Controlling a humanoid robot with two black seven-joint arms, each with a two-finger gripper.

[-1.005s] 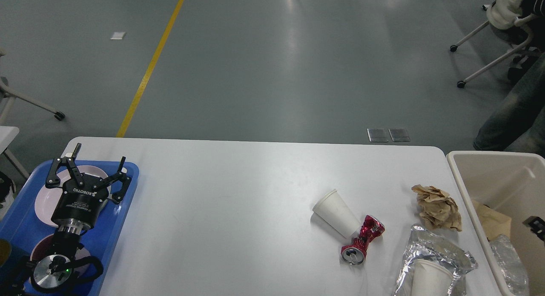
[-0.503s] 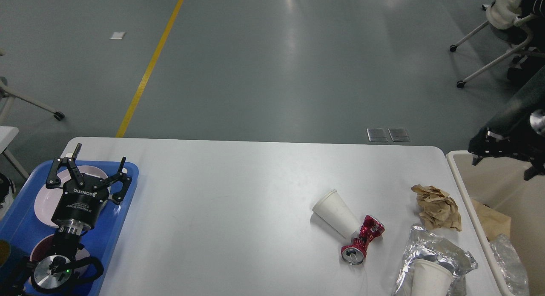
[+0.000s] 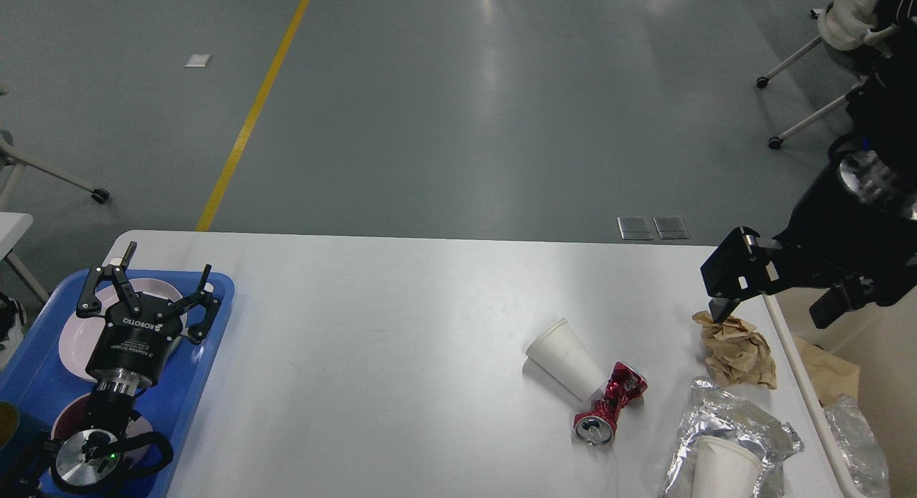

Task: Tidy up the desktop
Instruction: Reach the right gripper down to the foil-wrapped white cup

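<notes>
Left tool (image 3: 152, 286) hangs spread open over the blue tray (image 3: 208, 355); right tool (image 3: 777, 301) spread open above the crumpled brown paper (image 3: 738, 349)

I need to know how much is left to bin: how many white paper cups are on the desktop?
2. One paper cup lies on its side beside the crushed red can; another cup sits on the foil wrapper at the near right edge. More could be out of frame.
</notes>
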